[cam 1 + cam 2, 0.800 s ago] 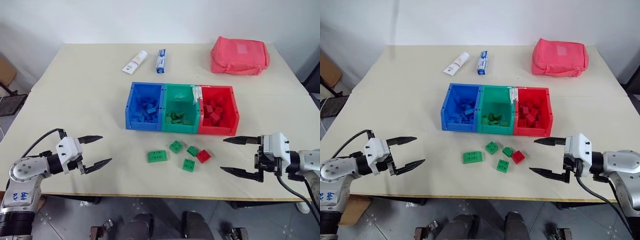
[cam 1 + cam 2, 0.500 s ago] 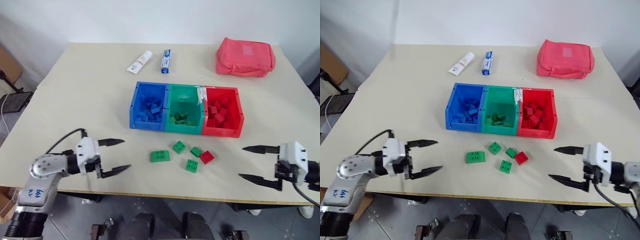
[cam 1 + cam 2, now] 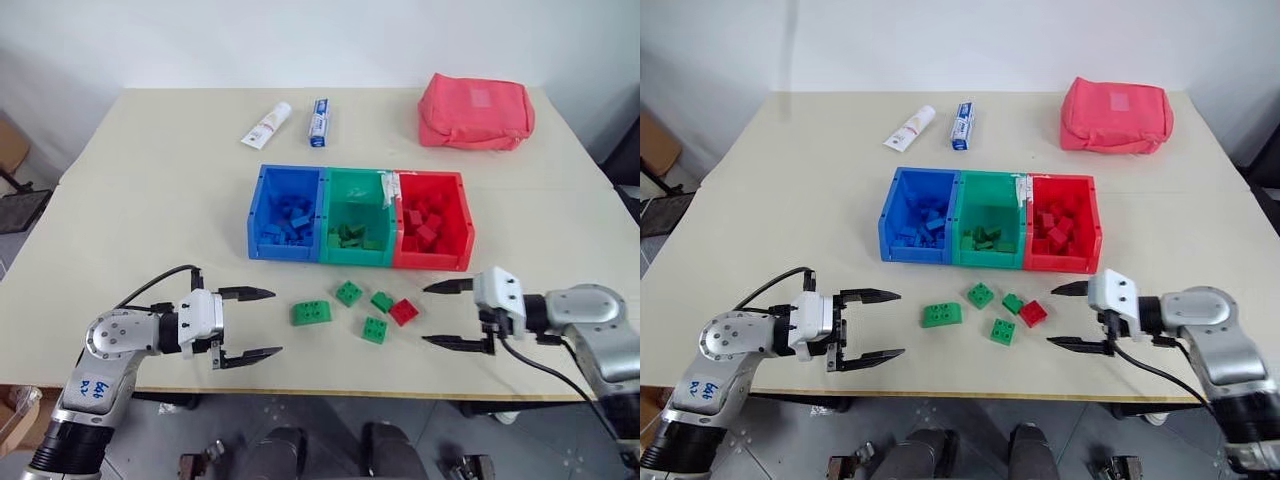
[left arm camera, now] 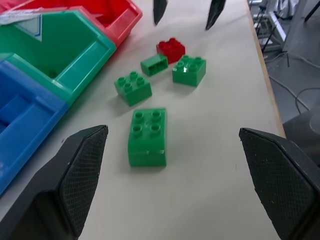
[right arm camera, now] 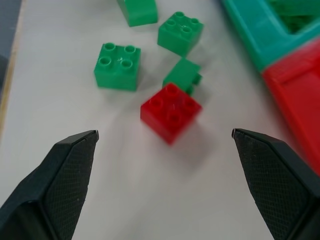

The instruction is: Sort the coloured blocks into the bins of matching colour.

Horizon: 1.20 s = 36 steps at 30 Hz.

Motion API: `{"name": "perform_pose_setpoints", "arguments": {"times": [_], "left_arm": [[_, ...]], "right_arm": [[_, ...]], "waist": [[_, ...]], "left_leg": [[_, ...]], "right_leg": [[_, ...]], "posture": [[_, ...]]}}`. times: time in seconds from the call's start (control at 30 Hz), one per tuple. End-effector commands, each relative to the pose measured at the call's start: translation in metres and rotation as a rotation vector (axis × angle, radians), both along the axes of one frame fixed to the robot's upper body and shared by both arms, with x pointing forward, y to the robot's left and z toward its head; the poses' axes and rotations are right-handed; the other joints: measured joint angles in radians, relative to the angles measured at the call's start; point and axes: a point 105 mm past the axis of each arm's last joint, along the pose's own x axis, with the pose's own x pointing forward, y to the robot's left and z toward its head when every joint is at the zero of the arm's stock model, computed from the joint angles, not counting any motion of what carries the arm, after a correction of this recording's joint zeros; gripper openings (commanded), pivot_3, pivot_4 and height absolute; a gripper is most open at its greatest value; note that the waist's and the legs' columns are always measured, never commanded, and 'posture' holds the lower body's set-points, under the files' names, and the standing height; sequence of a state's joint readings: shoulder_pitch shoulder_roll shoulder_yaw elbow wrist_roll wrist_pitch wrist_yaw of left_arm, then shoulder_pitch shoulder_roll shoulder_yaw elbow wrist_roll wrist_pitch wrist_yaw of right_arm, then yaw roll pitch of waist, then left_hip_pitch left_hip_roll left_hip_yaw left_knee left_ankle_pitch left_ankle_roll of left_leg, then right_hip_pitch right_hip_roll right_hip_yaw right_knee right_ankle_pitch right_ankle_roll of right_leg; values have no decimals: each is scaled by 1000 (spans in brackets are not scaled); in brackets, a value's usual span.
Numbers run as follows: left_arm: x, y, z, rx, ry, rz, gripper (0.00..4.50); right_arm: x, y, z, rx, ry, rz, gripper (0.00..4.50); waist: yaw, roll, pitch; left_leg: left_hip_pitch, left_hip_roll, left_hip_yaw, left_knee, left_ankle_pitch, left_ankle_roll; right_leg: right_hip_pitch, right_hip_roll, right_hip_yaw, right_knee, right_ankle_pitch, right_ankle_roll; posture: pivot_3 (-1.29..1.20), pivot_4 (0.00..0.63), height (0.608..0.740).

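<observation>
Both grippers, left gripper (image 3: 248, 323) and right gripper (image 3: 448, 313), are hanging released at lower frame, flanking loose bricks; the red brick (image 3: 406, 312) likely needs grasping next

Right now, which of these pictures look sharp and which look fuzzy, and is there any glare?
Head views: even, soft light, faint shadows under the small green studded plastic bricks. Right wrist view: the small red studded plastic brick slightly soft, the near black fingers sharp. Left wrist view: a pale sheen on the beige table.
</observation>
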<state>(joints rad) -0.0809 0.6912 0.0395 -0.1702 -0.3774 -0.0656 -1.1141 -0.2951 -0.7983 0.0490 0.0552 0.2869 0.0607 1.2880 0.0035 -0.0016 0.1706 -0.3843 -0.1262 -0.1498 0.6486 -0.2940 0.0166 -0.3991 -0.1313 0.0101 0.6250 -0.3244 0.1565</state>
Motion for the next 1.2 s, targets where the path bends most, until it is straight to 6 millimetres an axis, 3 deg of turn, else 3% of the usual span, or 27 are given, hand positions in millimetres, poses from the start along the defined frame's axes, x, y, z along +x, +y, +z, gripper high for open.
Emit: {"name": "perform_pose_setpoints", "arguments": {"times": [0.03, 0.3, 0.57, 0.73, 0.83, 0.93, 1.0, 1.1, 1.2], "left_arm": [[-5, 4, 7, 17, -42, 2, 4467], [-15, -2, 9, 8, -41, -22, 4467], [-11, -14, 18, -86, -50, 5, 4500], [-2, -18, 30, -225, -39, 95, 4500], [8, -12, 37, -295, -35, 180, 4500], [13, -8, 37, -314, -32, 219, 4500], [16, -6, 38, -321, -35, 230, 4500], [18, 0, 38, -299, -32, 241, 4500], [16, 7, 38, -277, -21, 238, 4500]], "right_arm": [[6, 8, -6, -6, 17, 10, 4500], [9, 22, -20, 10, 62, 28, 4500], [10, 8, -4, 54, 29, -14, 2095], [13, -3, 50, 252, -21, -114, 2089], [40, -8, 86, 364, -103, -271, 2089], [72, -15, 99, 396, -166, -435, 2089], [83, -14, 104, 409, -194, -467, 2089], [102, -15, 115, 401, -268, -533, 3025], [102, -17, 121, 407, -295, -539, 4001]], "waist": [[1, 0, 0], [-1, 0, 0], [-1, 0, 0], [2, 0, 0], [-5, 1, 0], [-6, 1, 0], [-4, 1, 0], [-4, 1, 0], [-4, 1, 0]], "left_leg": [[0, 0, 0, 0, 0, 0], [-1, 0, -1, 0, 0, 0], [-1, 0, -1, 0, 0, 0], [-1, 0, -1, 1, 0, 0], [-1, 1, 0, 1, 0, -1], [-1, 2, 2, 0, 1, -3], [-1, 3, 1, -1, 1, -3], [-5, 1, 2, -1, 1, -2], [-6, -1, 2, -1, 2, -1]], "right_leg": [[0, 0, 0, 0, 0, 0], [-1, 0, -1, 1, 0, 0], [-1, 1, -1, 1, 0, 0], [-1, 0, 0, 1, 0, 0], [-2, 0, 0, 2, 0, 0], [-4, 1, 2, 3, 1, -2], [-5, 1, 1, 3, 1, -2], [-9, 0, 1, 4, 1, -2], [-11, 0, 1, 4, 1, -2]], "posture": [[0, 150, 740], [0, 150, 740], [0, 150, 740], [0, 150, 740], [0, 150, 740], [0, 150, 740], [0, 150, 740], [0, 150, 740], [0, 150, 740]]}}
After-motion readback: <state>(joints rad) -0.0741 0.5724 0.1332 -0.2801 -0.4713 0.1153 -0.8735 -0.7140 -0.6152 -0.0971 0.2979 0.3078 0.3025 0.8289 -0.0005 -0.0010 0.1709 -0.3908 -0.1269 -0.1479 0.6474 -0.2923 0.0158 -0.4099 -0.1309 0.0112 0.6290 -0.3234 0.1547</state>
